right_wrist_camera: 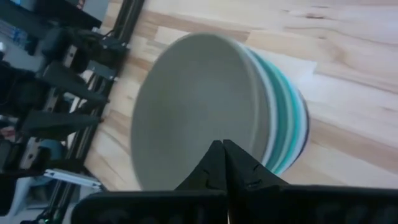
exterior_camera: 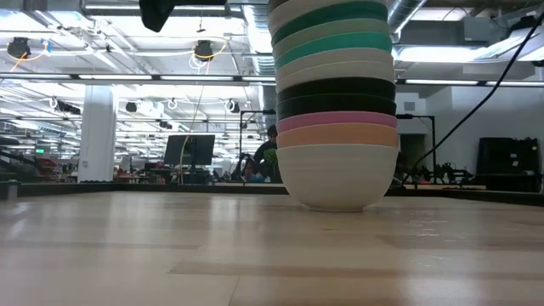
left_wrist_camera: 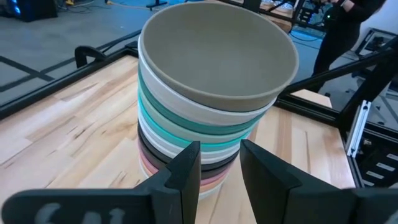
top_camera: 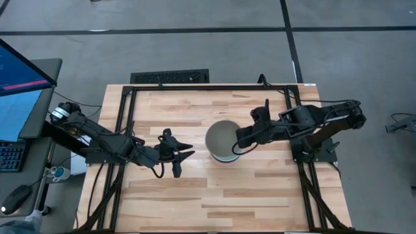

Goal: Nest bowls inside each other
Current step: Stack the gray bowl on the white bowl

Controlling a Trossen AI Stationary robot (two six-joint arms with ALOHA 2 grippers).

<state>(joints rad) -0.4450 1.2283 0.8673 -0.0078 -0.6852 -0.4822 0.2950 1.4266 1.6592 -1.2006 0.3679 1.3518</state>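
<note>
Bowls [top_camera: 224,140] nested in one tall stack, near table [top_camera: 195,195] centre, slightly right of middle; grey-olive bowl [left_wrist_camera: 217,53] on top, then white, teal, pale green, black, pink, orange, white bowl [exterior_camera: 337,174] at base; right gripper [top_camera: 238,149] at stack's right rim, fingers pressed together, pinching nothing visible; left gripper [top_camera: 183,155] left of stack, just apart from it, fingers [left_wrist_camera: 186,171] part-spread, empty; person [left_wrist_camera: 348,28] stands beyond table's far side.

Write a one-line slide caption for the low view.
A tall stack of nested bowls stands on the wooden table, white at the base, then orange, pink, black, white and teal bands above.
</note>
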